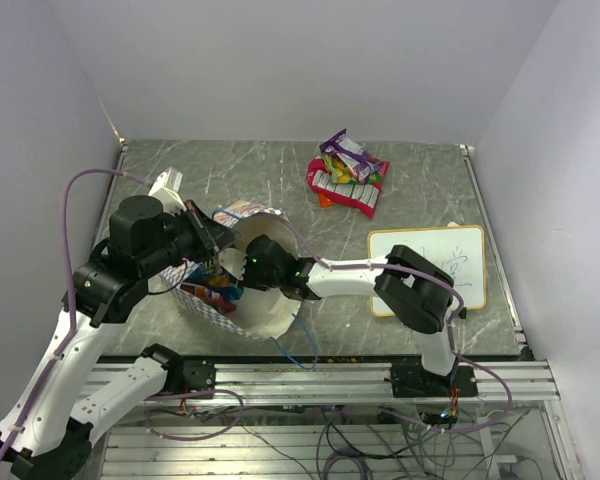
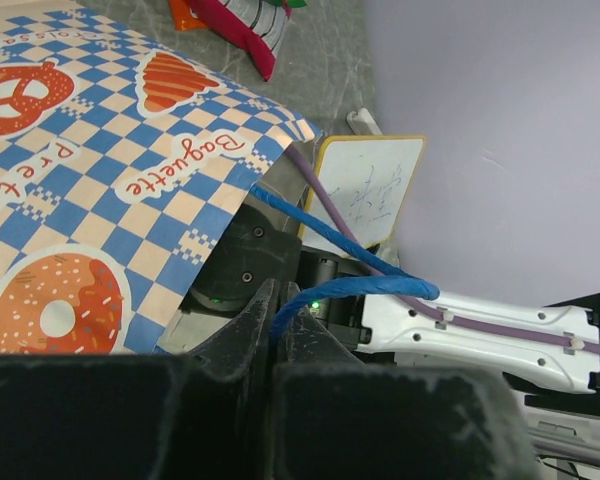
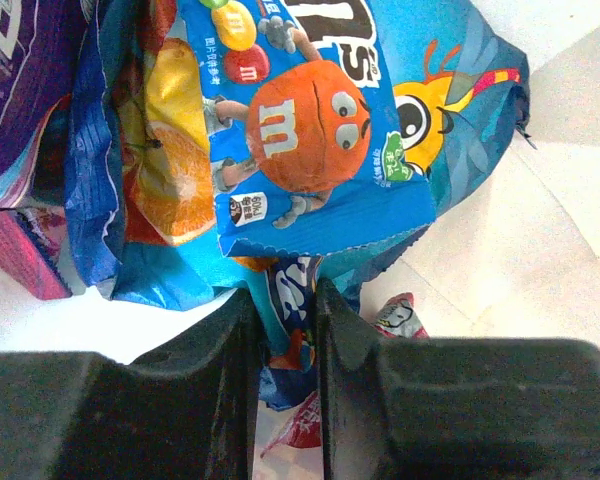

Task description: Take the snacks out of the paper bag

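The right gripper (image 3: 285, 302) is inside the mouth of the paper bag (image 1: 270, 310). Its fingers stand close together and pinch the edge of a blue packet (image 3: 288, 275) with white lettering. Just above that lies a blue M&M's packet (image 3: 320, 150), its orange character on its side in the wrist view and its long axis running away from the fingers. Beside it on the left are an orange-and-yellow packet (image 3: 170, 150) and a purple packet (image 3: 15, 70). A small pink-red packet (image 3: 400, 318) lies by the right finger on the bag's pale inner wall.

The left gripper (image 2: 278, 318) is clamped on the blue string handle (image 2: 350, 255) and holds the rim of the bag up. The checkered band there shows a pretzel, a baguette and a doughnut.

From above, the bag is tipped over at the near left of the table (image 1: 230, 170). Its mouth faces the right arm and its long axis runs roughly left to right. Colourful packets show inside, left of the right gripper.

Well apart at the far right lies a pile of snacks (image 1: 345, 175) already outside the bag, purple on top of red-and-white. A whiteboard (image 1: 427, 268) lies near the right arm.
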Robot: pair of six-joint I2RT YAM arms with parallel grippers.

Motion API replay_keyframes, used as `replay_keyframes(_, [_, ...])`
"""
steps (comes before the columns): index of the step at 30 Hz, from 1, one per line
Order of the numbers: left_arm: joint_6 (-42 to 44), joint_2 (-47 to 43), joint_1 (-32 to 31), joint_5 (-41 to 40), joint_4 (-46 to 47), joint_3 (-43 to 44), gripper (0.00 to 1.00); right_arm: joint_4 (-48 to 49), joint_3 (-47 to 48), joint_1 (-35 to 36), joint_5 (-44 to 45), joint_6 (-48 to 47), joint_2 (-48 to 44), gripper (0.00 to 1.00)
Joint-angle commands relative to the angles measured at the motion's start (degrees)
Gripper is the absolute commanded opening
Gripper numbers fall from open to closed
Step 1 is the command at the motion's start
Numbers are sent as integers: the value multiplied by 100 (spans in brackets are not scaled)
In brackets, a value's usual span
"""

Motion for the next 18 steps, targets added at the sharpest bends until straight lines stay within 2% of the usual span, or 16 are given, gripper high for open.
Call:
replay_keyframes(1, [-151, -131, -55, -218, 132, -158, 7, -257, 239, -100, 195, 166, -461, 0])
replay_keyframes(18, [-121, 0, -55, -350, 116, -260, 7, -1398, -138, -86, 598, 253, -1921, 0])
